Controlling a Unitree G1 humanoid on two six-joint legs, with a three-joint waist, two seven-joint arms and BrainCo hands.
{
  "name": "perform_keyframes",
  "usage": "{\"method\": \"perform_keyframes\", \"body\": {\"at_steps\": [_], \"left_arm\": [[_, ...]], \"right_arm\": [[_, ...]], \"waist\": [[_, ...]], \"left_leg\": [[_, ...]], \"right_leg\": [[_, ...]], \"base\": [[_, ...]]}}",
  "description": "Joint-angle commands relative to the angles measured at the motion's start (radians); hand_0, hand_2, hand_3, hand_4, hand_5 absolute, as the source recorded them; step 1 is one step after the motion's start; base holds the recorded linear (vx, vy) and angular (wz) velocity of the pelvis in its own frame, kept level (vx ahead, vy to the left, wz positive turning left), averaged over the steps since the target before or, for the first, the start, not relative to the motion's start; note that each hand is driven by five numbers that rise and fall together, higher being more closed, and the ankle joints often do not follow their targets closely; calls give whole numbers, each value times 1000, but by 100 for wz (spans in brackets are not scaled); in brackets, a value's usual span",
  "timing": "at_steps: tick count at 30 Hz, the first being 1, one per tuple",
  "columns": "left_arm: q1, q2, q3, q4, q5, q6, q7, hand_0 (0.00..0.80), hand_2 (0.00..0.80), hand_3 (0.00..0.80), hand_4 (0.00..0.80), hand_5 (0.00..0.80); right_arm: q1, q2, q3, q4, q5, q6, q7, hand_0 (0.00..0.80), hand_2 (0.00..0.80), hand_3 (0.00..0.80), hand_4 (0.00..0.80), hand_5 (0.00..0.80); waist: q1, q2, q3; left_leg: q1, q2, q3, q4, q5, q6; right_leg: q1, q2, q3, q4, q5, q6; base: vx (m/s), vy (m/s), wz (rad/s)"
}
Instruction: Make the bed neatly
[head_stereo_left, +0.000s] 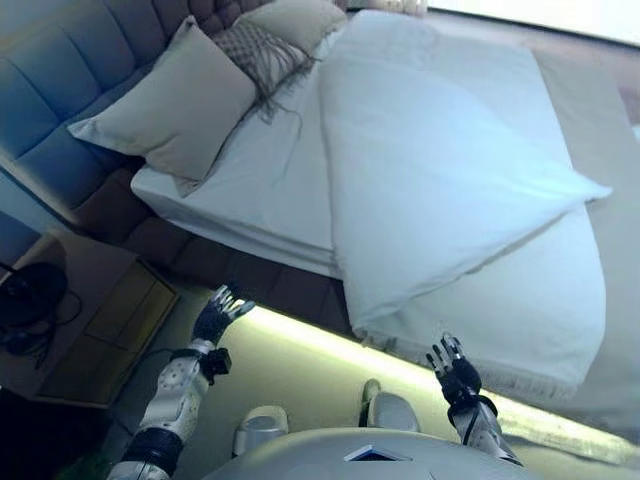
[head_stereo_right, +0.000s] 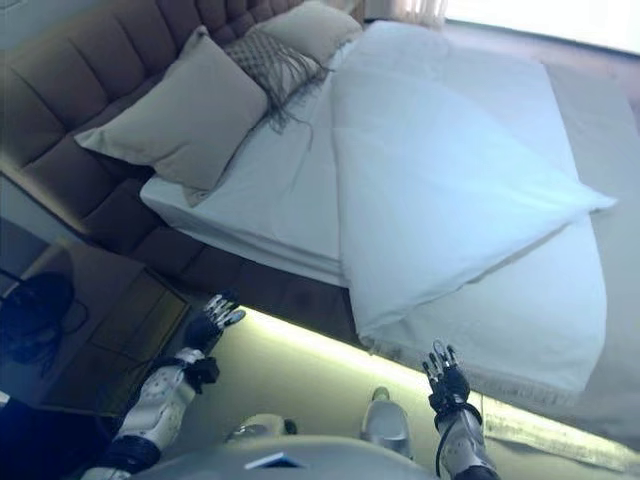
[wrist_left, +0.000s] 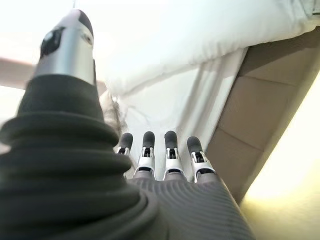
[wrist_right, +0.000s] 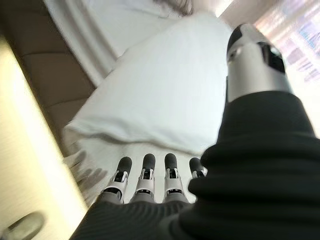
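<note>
A bed with a white sheet carries a white duvet folded back on itself, one corner pointing toward the far side. A fringed edge hangs at the near side. Two beige pillows and a patterned cushion lean at the padded headboard. My left hand is open, below the bed's side, touching nothing. My right hand is open, just short of the fringed edge. In the right wrist view the duvet lies past my straight fingers.
A wooden nightstand with a dark object on it stands at my left beside the headboard. A lit strip runs under the bed's dark base. Pale floor lies between me and the bed.
</note>
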Motion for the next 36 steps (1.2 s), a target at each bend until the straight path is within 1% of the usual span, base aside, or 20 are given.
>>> {"method": "perform_keyframes", "body": {"at_steps": [1,4,6,8,9,10,11,13,14,17,20,22,24,26,28,29,30,32,34,36], "left_arm": [[-7,45,13,-112,-6,-57,-16,0,0,0,0,0],[-21,37,-12,-101,-3,-72,1,0,0,0,0,0],[-43,28,-39,-82,-10,-89,15,0,0,0,0,0],[-52,19,-51,-80,-13,-93,22,0,0,0,0,0],[-52,16,-53,-80,-13,-96,19,0,0,0,0,0],[-51,14,-56,-81,-10,-97,14,0,0,0,0,0],[-49,12,-59,-82,-3,-101,11,0,0,0,0,0],[-49,19,-64,-95,-1,-95,9,0,0,0,0,0],[-51,18,-63,-97,-1,-91,10,0,0,0,0,0],[-57,14,-53,-97,11,-75,8,0,0,0,0,0],[-52,10,-47,-95,22,-81,4,0,0,0,0,0],[-32,11,-31,-106,37,-78,-5,0,0,0,0,0],[-26,15,-22,-106,43,-75,-11,0,0,0,0,0],[-36,27,-15,-90,60,-78,-24,0,0,0,0,0],[-51,45,-20,-91,85,-73,-21,0,0,0,0,0],[-57,51,-24,-92,98,-76,-16,0,0,0,0,0],[-71,60,-37,-95,134,-86,4,0,0,0,0,0],[-95,83,-69,-99,264,-124,65,0,0,0,0,0],[-142,109,-117,-97,384,-153,124,0,0,0,0,0],[-176,125,-146,-107,430,-142,137,0,0,0,0,0]], "right_arm": [[-10,-17,16,-47,2,16,-4,0,0,0,0,0],[-23,-36,23,4,20,6,17,0,0,0,0,0],[-34,-52,28,31,30,-11,20,0,0,0,0,0],[-39,-67,26,43,44,-27,27,0,0,0,0,0],[-38,-71,20,43,51,-34,26,0,0,0,0,0],[-36,-73,13,39,56,-35,23,0,0,0,0,0],[-32,-73,6,29,64,-33,25,0,0,0,0,0],[-21,-68,0,2,67,-27,19,0,0,0,0,0],[-16,-67,2,-13,65,-24,9,0,0,0,0,0],[16,-56,2,-62,67,-20,-12,0,0,0,0,0],[42,-53,-3,-72,65,-24,11,0,0,0,0,0],[54,-49,-9,-63,65,-33,29,0,0,0,0,0],[53,-43,-15,-49,63,-36,43,0,0,0,0,0],[45,-36,-11,-26,61,-52,48,0,0,0,0,0],[45,-24,-11,-28,60,-59,29,0,0,0,0,0],[46,-20,-13,-35,63,-57,26,0,0,0,0,0],[47,-10,-10,-50,67,-60,23,0,0,0,0,0],[47,8,2,-76,46,-69,-1,0,0,0,0,0],[43,19,28,-112,33,-65,-43,0,0,0,0,0],[49,27,39,-123,30,-54,-55,0,0,0,0,0]], "waist": [[8,-13,-20],[1,-9,-30],[-9,-11,-32],[-11,-19,-24],[-10,-22,-16],[-8,-22,-10],[-6,-22,-3],[2,-8,9],[6,-5,13],[20,19,22],[41,38,27],[60,50,28],[65,55,24],[62,57,14],[57,61,2],[57,60,-1],[57,56,-6],[60,50,-15],[53,58,-19],[44,67,-17]], "left_leg": [[109,0,-22,63,118,46],[78,27,-24,128,206,31],[35,35,-11,236,260,23],[-39,25,-4,371,279,33],[-81,30,8,405,292,37],[-110,33,12,404,288,43],[-130,31,13,381,282,49],[-139,35,1,207,307,43],[-138,35,-5,156,316,38],[-173,62,3,-41,390,-10],[-218,69,-5,-162,445,-34],[-234,64,-13,-222,464,-39],[-242,60,-6,-210,446,-37],[-231,47,18,-189,376,-22],[-217,29,30,-180,351,-10],[-217,18,30,-171,342,-1],[-220,-5,24,-156,327,18],[-225,-42,14,-136,306,49],[-204,-81,10,-123,281,90],[-184,-96,22,-116,264,108]], "right_leg": [[-7,-36,55,-124,156,92],[22,15,55,-123,102,45],[43,41,57,-121,70,10],[59,60,59,-116,48,-20],[69,70,58,-112,38,-32],[76,76,57,-107,31,-35],[83,82,57,-102,24,-35],[106,103,62,-99,-2,-29],[116,104,63,-102,-10,-25],[160,106,33,-105,-46,-16],[208,104,26,-95,-88,-14],[259,95,29,-78,-131,-9],[289,80,33,-63,-157,-2],[304,46,27,-44,-172,15],[310,17,20,-25,-173,30],[309,6,22,-15,-168,37],[303,-15,26,11,-152,51],[288,-57,28,86,-124,69],[218,-121,32,283,-37,67],[152,-143,37,405,-15,54]], "base": [[241,-301,-9],[220,-303,-10],[197,-290,-6],[175,-280,9],[158,-229,9],[159,-176,7],[170,-94,7],[195,-18,8],[201,28,4],[233,40,7],[260,70,13],[301,75,-5],[267,88,-35],[332,153,-26],[313,183,-39],[277,180,-63],[252,183,-66],[229,200,-49],[232,280,-27],[221,221,-33]]}}
